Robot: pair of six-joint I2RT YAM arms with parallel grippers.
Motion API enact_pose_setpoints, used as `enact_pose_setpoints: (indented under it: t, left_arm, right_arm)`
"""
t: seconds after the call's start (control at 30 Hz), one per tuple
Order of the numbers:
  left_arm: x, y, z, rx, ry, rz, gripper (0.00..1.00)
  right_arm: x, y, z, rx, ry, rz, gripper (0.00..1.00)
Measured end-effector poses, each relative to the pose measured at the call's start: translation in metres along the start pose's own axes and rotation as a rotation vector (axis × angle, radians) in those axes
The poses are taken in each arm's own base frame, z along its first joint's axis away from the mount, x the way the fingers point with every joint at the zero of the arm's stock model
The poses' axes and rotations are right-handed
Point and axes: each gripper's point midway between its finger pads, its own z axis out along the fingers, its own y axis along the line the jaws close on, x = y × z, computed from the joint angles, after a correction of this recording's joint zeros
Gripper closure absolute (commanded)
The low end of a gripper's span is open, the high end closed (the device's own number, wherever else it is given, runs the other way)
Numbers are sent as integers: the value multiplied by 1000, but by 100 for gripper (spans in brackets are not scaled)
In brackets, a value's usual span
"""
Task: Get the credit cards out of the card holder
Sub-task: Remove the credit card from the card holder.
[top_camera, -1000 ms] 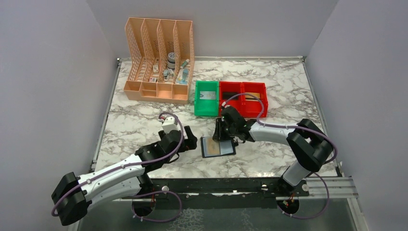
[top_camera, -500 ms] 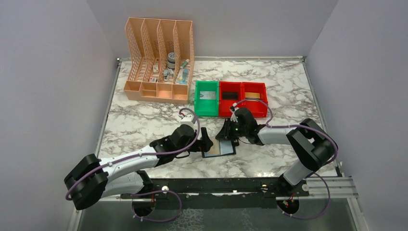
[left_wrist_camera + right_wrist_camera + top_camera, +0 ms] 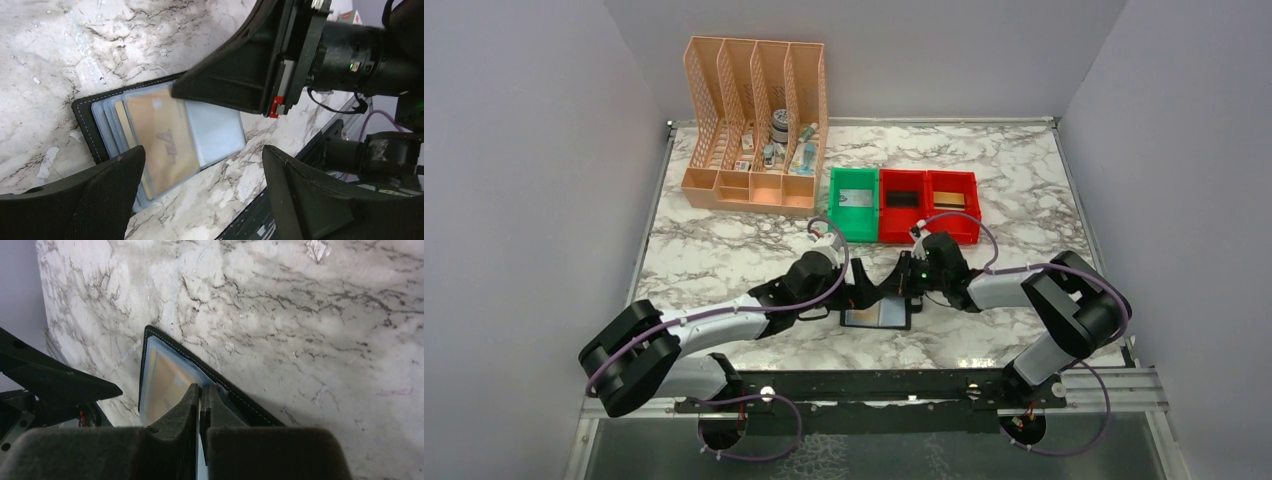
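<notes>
Left wrist: card holder (image 3: 215, 132) open flat on marble table (image 3: 724, 250), front centre, tan credit card (image 3: 160, 145) in sleeve. Right gripper (image 3: 201, 387) clenched, tips on inner panel. Left gripper (image 3: 197, 157) spread wide just above.

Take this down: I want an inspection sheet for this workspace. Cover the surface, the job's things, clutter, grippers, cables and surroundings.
Surface: marble-pattern table, no spills seen.
Job's things: black card holder lies open and flat; a tan card sits in its clear sleeves.
Clutter: peach file organizer holding small items; green bin and two red bins at the back.
Grippers: left gripper open above the holder. Right gripper shut at the sleeves' edge; whether it pinches anything cannot be told.
Cables: purple cables loop along both arms, clear of the holder.
Surroundings: plain grey walls on three sides; black rail at the near edge.
</notes>
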Motion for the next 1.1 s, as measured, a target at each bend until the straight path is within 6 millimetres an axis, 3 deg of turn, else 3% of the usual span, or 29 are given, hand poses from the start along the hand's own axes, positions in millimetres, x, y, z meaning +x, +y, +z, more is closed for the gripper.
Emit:
enact_pose_setpoints:
  t: [0.47, 0.77, 1.1]
  left_arm:
    - [-6, -2, -11, 39, -54, -52, 13]
    - [4, 7, -5, 12, -13, -55, 15]
    - [16, -1, 4, 64, 55, -53, 20]
  right_arm:
    - [16, 3, -13, -43, 63, 26, 99]
    - [16, -11, -21, -140, 77, 98, 99]
    - [18, -14, -29, -235, 77, 92, 99]
